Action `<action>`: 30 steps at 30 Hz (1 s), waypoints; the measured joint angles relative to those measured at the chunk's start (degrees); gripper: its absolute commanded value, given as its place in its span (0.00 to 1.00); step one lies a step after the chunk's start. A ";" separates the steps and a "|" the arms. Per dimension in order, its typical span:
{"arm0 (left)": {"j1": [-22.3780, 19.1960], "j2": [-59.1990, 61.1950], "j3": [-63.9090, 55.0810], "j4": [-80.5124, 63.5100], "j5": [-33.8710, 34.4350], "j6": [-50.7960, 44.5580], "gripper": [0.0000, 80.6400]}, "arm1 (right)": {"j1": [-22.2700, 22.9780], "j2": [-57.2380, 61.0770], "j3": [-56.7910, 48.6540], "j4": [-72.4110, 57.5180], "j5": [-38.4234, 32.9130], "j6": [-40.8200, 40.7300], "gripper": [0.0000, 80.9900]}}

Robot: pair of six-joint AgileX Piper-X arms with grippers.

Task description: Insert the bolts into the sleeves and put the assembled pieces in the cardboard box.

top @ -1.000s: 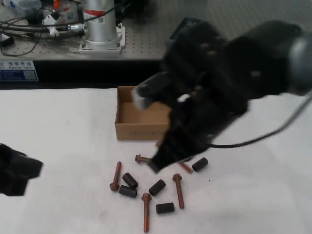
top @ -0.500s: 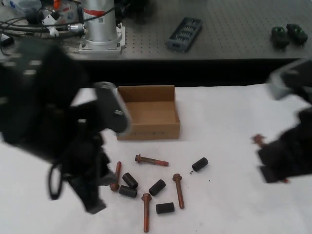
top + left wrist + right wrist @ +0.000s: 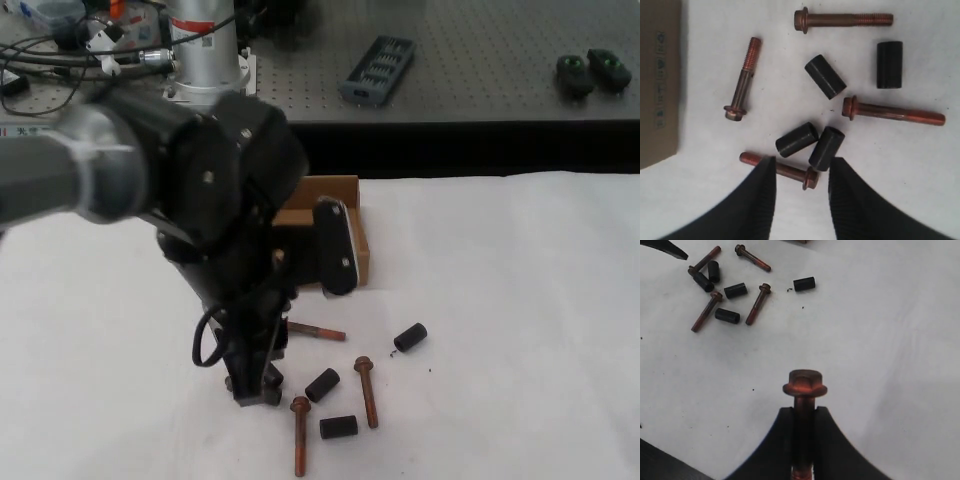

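On the white bench (image 3: 520, 300), left gripper (image 3: 801, 200) low over the scatter of bolts and sleeves, fingers spread apart and holding nothing. One bolt (image 3: 782, 170) lying flat, its head in line with the gap between the tips, two sleeves (image 3: 797, 139) touching each other just beyond it. Cardboard box (image 3: 318, 192) behind that arm, partly hidden by it. Farther right a lone sleeve (image 3: 410, 337), apart from the rest. Right gripper (image 3: 804, 414) clamped on the shank of another bolt (image 3: 804, 383), head poking out past the fingertips.

Left end effector (image 3: 801, 172) spread, right end effector (image 3: 804, 411) clamped
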State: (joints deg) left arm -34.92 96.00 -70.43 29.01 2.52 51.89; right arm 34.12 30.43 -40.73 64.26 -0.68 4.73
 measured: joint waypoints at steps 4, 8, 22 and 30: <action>0.00 4.72 -0.45 0.00 -0.39 4.44 0.32 | 0.00 -0.50 0.00 1.23 0.12 0.45 0.04; 0.00 8.39 -0.45 1.87 -1.06 6.41 0.32 | 0.00 -0.48 0.00 1.45 0.19 0.59 0.04; 0.00 11.09 -0.45 0.57 -1.06 9.69 0.32 | 0.00 -0.48 0.00 1.54 0.19 0.67 0.04; 0.00 12.62 -1.20 -0.65 -1.06 9.69 0.32 | 0.00 -0.48 0.00 1.54 0.31 0.67 0.04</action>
State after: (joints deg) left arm -34.92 108.62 -71.63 28.36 1.46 61.58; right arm 34.12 29.95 -40.73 65.80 -0.38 5.40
